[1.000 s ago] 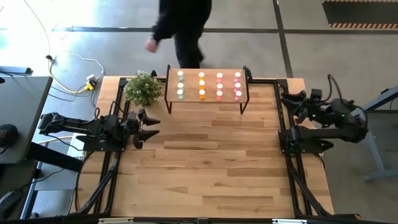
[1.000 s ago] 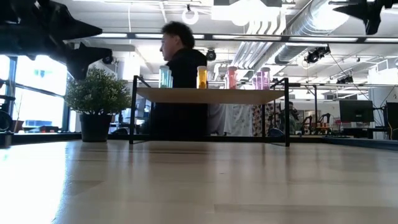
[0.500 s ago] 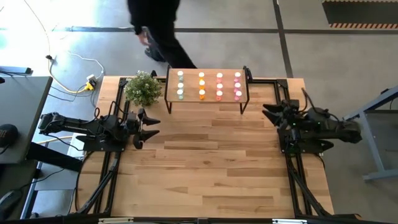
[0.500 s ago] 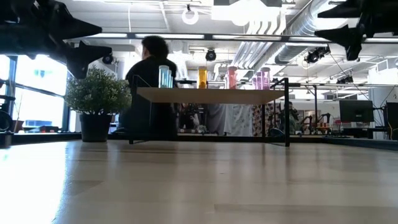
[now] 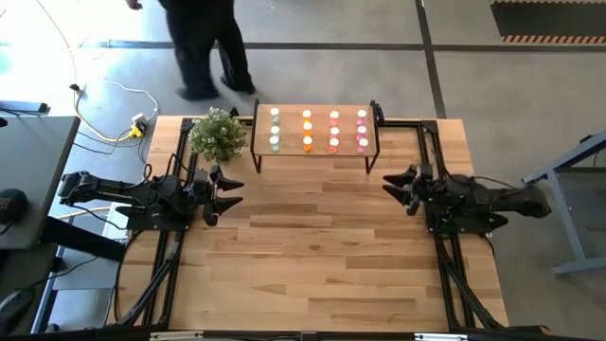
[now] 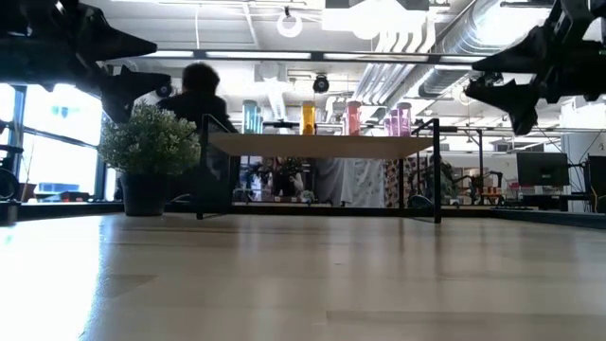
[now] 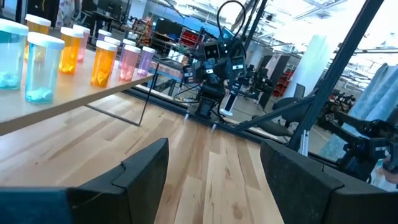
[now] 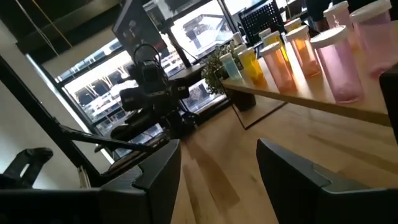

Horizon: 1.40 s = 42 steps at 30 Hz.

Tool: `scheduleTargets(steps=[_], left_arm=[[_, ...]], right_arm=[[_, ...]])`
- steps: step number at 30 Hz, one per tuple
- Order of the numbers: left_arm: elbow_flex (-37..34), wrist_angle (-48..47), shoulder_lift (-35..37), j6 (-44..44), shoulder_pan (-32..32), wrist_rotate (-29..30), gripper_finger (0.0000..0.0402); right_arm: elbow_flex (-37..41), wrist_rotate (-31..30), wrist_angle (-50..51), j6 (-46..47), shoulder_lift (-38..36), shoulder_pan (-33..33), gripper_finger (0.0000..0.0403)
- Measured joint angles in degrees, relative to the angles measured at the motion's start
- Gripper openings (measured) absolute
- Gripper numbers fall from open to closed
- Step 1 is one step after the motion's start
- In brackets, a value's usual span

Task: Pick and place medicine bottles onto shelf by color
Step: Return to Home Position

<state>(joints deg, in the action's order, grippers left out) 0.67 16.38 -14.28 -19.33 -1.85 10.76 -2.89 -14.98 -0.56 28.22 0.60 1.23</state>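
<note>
The shelf (image 5: 315, 156), a light-wood board on black legs, stands at the table's far middle. Several medicine bottles (image 5: 307, 131) stand upright on its top in rows by colour: pale green, orange and pinks; the low view also shows these bottles (image 6: 309, 117). My left gripper (image 5: 230, 192) hovers open at the table's left side, pointing level toward the right, above the table (image 6: 142, 62). My right gripper (image 5: 396, 189) (image 6: 492, 80) hovers open at the right side, pointing toward the left, right of the shelf. Neither holds anything.
A potted plant (image 5: 218, 134) stands just left of the shelf. A person (image 5: 204, 47) walks on the floor beyond the far edge. The bare wooden tabletop (image 5: 312, 246) stretches between the two arms and toward the near edge.
My right gripper has come down from high over the far right corner, moving toward the table's left and near edges, and has tipped to point level; it stays open. The person behind the table has walked toward the left. The bottles and shelf have stayed put.
</note>
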Motion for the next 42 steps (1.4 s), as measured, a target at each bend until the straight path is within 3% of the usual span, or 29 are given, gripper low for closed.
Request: scheduleTargets(steps=[14,18,42], left_arm=[[0.0,0.0,0.0,0.0,0.0,0.2,0.0243],[0.0,0.0,0.0,0.0,0.0,0.1,0.0243],[0.0,0.0,0.0,0.0,0.0,0.1,0.0243]], right_arm=[[2.3,3.5,-2.1,-3.1,0.5,0.0,0.0201],[2.3,3.8,-2.1,-8.9,0.5,0.0,0.0201],[2.3,4.0,-2.0,-8.8,0.5,0.0,0.0201]])
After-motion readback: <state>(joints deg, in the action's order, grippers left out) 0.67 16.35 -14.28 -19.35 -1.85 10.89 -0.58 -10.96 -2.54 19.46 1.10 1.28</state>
